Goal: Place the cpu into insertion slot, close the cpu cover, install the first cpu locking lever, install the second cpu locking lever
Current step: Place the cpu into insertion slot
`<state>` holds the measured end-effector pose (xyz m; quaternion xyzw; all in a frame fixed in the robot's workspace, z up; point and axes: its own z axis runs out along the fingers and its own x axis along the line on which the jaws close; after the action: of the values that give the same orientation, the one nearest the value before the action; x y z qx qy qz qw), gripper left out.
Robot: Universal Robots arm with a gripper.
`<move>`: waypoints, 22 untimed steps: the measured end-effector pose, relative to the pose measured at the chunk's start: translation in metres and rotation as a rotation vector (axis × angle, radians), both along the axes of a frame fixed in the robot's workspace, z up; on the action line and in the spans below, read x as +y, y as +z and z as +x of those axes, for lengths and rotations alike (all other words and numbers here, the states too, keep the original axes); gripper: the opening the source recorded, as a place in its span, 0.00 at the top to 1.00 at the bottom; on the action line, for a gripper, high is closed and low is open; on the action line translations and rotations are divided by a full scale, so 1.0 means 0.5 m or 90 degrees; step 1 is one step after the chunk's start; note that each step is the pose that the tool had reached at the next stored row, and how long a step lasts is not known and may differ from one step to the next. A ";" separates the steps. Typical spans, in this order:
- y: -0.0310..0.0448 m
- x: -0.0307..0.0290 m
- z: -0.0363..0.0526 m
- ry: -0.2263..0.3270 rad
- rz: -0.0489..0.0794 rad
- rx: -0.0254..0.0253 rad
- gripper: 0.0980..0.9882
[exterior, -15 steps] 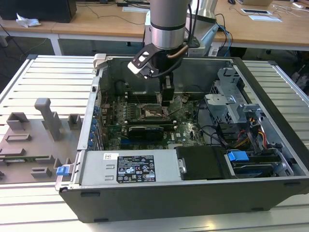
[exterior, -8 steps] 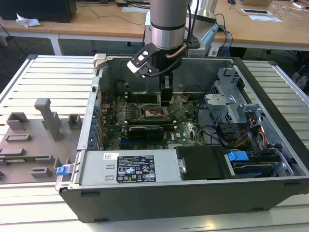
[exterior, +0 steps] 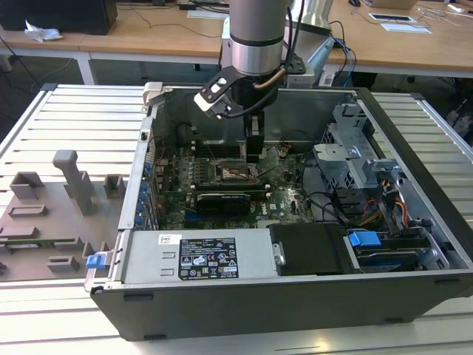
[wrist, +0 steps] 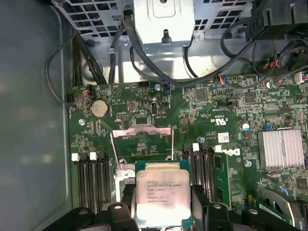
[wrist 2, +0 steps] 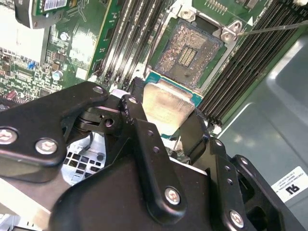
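Presently: cpu (wrist: 162, 197), pale metal top, clamped between the black fingers of the gripper (wrist 2: 166, 120); held just beside the bare insertion slot (wrist 2: 190, 48), not seated. Cpu cover (wrist: 142, 142) swung up, open. Surround: green motherboard (wrist: 216, 110), black memory slots (wrist: 91, 178), open computer case (exterior: 295, 310).

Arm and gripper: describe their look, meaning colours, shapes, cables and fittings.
The arm is a round column, silver-grey metal with black bands. A tan cable loops beside its wrist, by a black block with a white patch. The gripper is matt black: jointed, angular link bars pinned with silver screws.
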<state>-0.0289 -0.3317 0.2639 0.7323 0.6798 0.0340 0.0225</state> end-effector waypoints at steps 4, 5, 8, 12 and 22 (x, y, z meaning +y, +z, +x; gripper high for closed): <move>-0.005 0.000 -0.014 0.000 0.000 0.0001 0.50; -0.007 0.000 -0.015 0.001 0.000 0.0000 0.50; -0.010 0.000 -0.018 0.001 0.000 0.0001 0.50; -0.016 0.000 -0.021 0.002 0.000 0.0000 0.50; -0.028 0.000 -0.028 0.002 0.000 0.0001 0.50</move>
<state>-0.0428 -0.3317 0.2497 0.7312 0.6809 0.0339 0.0225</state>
